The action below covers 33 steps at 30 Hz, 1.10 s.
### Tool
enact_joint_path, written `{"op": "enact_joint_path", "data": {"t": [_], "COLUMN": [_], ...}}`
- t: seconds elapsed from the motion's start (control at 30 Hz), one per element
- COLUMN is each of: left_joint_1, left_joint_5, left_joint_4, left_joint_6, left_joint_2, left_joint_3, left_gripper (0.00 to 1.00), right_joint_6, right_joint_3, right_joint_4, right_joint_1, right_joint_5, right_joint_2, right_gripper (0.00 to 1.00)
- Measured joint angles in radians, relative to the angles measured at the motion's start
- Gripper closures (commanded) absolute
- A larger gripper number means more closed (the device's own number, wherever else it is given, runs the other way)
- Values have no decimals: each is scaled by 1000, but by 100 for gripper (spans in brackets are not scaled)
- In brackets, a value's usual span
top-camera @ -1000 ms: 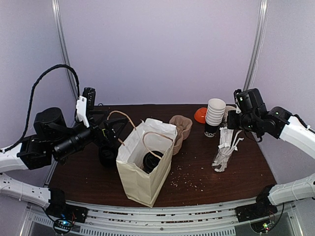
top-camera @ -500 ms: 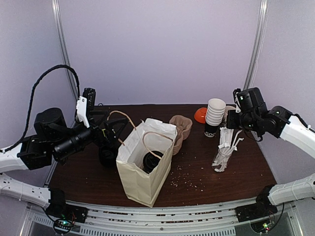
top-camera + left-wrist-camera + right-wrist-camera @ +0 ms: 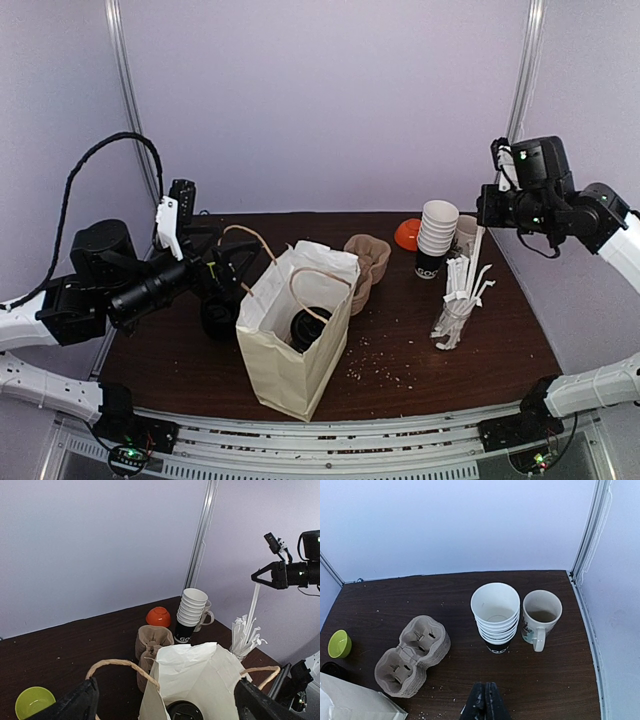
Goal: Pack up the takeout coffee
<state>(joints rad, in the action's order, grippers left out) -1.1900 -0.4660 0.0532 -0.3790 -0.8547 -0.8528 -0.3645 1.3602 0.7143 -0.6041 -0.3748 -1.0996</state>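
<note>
Takeout coffee (image 3: 308,326) mostly hidden inside paper bag (image 3: 285,362), apparently only top visible

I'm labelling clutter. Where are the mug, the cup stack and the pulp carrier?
mug (image 3: 542,630): right wrist view, front wall.
cup stack (image 3: 495,611): right wrist view, inside top cup.
pulp carrier (image 3: 412,655): right wrist view, central ridge.

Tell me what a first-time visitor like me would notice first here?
A white paper bag stands open in the middle of the table, with a black-lidded cup sitting inside it. Over on the right, the right gripper hangs high above a bunch of straws, pinching one long white straw by its top end.
</note>
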Motion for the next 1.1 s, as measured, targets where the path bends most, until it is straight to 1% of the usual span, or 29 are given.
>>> {"op": "enact_joint_path", "data": {"t": [0.27,0.43,0.6,0.7,0.77,0.93,1.1], "left_joint_1": [0,0,0,0,0,0,0], "left_joint_5": [-2,-7,-13,-8,10,90,150], "left_joint_4": [3,6,3,-11,-27,-64,-77], "left_joint_6": [37,69,117,154,185,239,251], "left_joint_2": [-24,-28,-32,-48,-72,-177,-204], "left_joint_3": [-36,-79,-131,-164,-194,-308,-333], "left_gripper": [2,2,2,2,2,2,2], "right_joint_6": [52,74,86,80,69,-14,-134], "right_joint_3": [304,437,521,507,465,280,139], "right_joint_4": [91,124,121,71,3,-238,-483], "right_joint_1": [0,0,0,0,0,1,0], "right_joint_5": [26,61,158,275,370,640,857], "right_joint_2": [-23,-45,-56,-36,-12,47,37], "right_gripper": [100,100,100,100,100,100,100]}}
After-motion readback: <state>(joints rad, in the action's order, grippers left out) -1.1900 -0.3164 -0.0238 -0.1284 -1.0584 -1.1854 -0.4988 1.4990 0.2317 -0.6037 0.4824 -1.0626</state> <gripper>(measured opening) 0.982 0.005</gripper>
